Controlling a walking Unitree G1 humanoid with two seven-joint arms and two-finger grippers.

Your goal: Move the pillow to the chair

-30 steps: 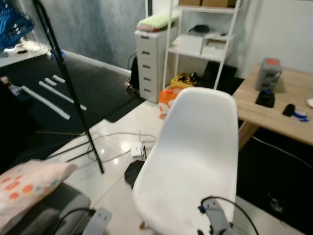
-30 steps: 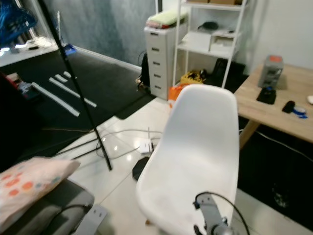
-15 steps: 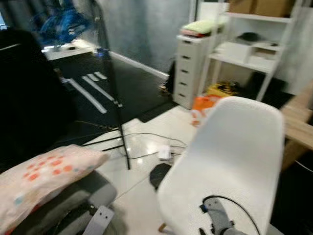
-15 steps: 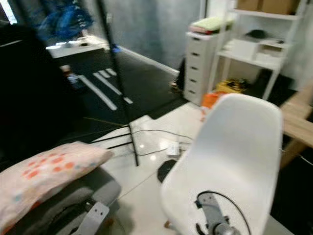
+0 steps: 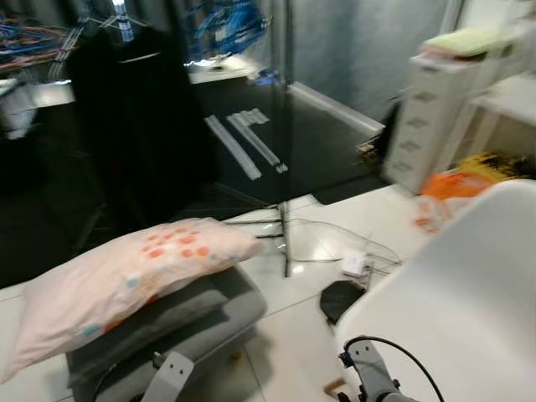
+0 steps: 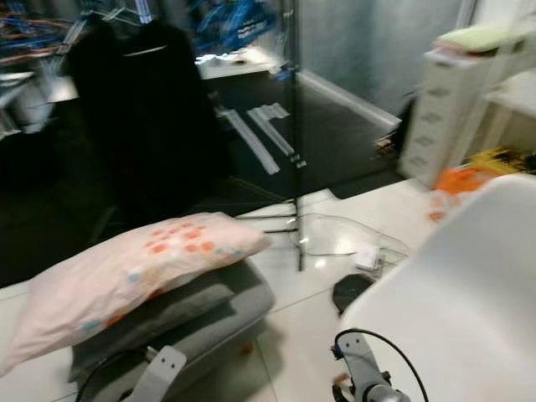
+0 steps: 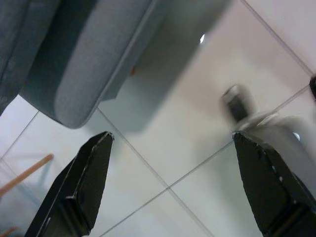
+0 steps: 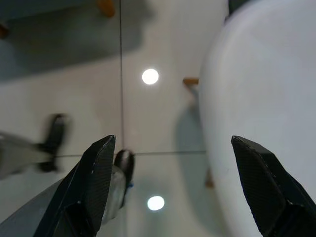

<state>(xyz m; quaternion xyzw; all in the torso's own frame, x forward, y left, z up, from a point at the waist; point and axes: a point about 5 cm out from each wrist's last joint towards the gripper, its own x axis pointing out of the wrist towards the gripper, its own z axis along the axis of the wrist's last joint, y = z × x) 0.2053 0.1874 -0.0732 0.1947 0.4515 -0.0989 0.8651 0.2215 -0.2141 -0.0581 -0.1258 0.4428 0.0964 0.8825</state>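
Observation:
A pale pink pillow (image 5: 126, 276) with orange and blue dots lies on a grey cushioned seat (image 5: 180, 322) at lower left. A white plastic chair (image 5: 456, 297) stands at the right, close to me. My left arm (image 5: 167, 377) and right arm (image 5: 368, 381) hang low at the bottom edge. In the left wrist view my left gripper (image 7: 177, 187) is open over white floor tiles, beside the grey seat (image 7: 79, 59). In the right wrist view my right gripper (image 8: 177, 187) is open above the floor, next to the white chair (image 8: 261, 113).
A black stand pole (image 5: 280, 151) rises from the tiles beyond the pillow, with cables and a white power adapter (image 5: 356, 264) at its foot. Dark clothing (image 5: 138, 142) hangs at the back left. A white drawer unit (image 5: 431, 109) and orange bag (image 5: 448, 188) sit at far right.
The camera has swung left: the chair has slid toward the right edge and the pillow and grey seat have come toward the middle. Both arms hang as before.

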